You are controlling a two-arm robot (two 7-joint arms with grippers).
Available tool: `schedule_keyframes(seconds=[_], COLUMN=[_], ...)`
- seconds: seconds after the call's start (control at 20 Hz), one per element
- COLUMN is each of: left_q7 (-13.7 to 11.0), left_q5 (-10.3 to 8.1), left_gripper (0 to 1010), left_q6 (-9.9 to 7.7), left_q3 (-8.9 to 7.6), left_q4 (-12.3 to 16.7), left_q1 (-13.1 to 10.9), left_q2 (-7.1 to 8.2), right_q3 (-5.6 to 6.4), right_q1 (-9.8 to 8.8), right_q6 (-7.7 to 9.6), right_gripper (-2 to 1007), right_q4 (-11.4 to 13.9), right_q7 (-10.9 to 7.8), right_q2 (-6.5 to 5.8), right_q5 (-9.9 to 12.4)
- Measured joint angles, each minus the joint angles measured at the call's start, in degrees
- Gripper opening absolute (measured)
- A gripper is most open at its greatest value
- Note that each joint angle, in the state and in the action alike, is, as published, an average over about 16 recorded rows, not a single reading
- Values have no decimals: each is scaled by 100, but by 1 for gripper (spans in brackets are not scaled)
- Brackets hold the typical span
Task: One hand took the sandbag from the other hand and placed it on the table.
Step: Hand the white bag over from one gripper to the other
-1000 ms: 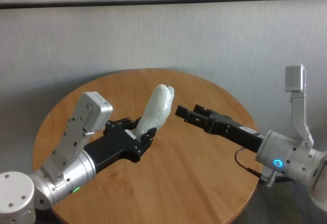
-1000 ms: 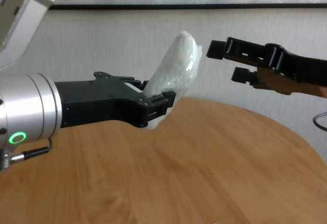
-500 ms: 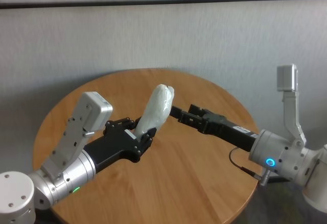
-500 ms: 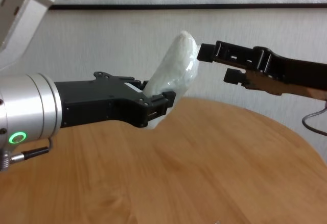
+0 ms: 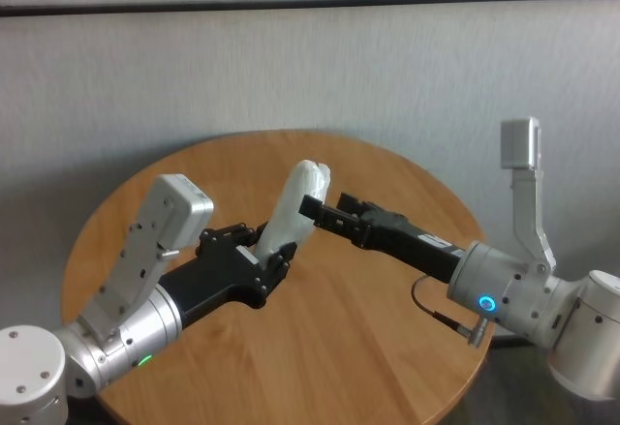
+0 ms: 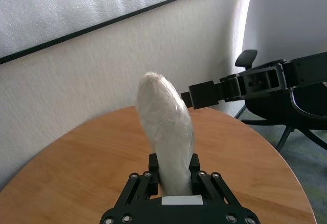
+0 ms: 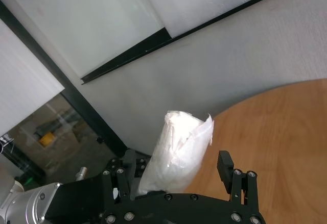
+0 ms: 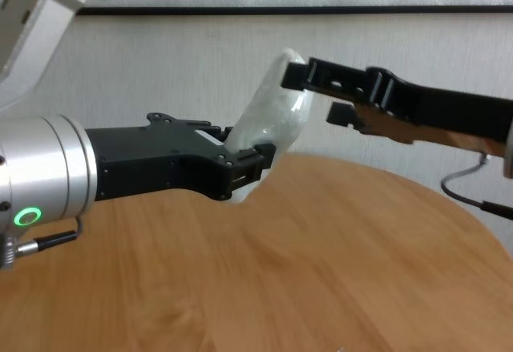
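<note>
The white wrinkled sandbag (image 5: 300, 197) stands upright above the round wooden table (image 5: 387, 328). My left gripper (image 5: 271, 251), on the green-lit wrist, is shut on its lower end. My right gripper (image 5: 323, 208), slim and on the blue-lit wrist, is open at the bag's upper half. In the right wrist view the sandbag (image 7: 176, 150) stands between the right gripper's (image 7: 176, 168) spread fingers. In the chest view the right gripper (image 8: 314, 94) overlaps the top of the sandbag (image 8: 276, 119), with the left gripper (image 8: 248, 163) below it. The left wrist view shows the sandbag (image 6: 166, 127) in the left gripper (image 6: 173, 170).
A grey wall runs behind the table (image 8: 321, 272). A black office chair (image 6: 265, 112) stands beyond the table's right side in the left wrist view. The table edge curves around close behind both grippers.
My right gripper has moved left toward the sandbag, from a gap away to having its open fingers at the bag's upper half. The left gripper and the bag have not moved.
</note>
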State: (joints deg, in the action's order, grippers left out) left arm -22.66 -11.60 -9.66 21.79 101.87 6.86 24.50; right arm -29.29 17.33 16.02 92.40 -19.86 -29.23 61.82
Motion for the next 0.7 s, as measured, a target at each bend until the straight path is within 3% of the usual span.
schedule_keyframes(seconds=[0.7], left_q7=[0], left_q5=[0], left_gripper=[360], left_q6=[0], left_q3=[0], left_q4=[0], left_q1=[0], left_q2=[0], right_q3=[-209], right_q1=[186], right_q6=[-121], right_gripper=[1000], right_q4=[-95], right_q7=[161], right_q2=[67], right_q5=[97])
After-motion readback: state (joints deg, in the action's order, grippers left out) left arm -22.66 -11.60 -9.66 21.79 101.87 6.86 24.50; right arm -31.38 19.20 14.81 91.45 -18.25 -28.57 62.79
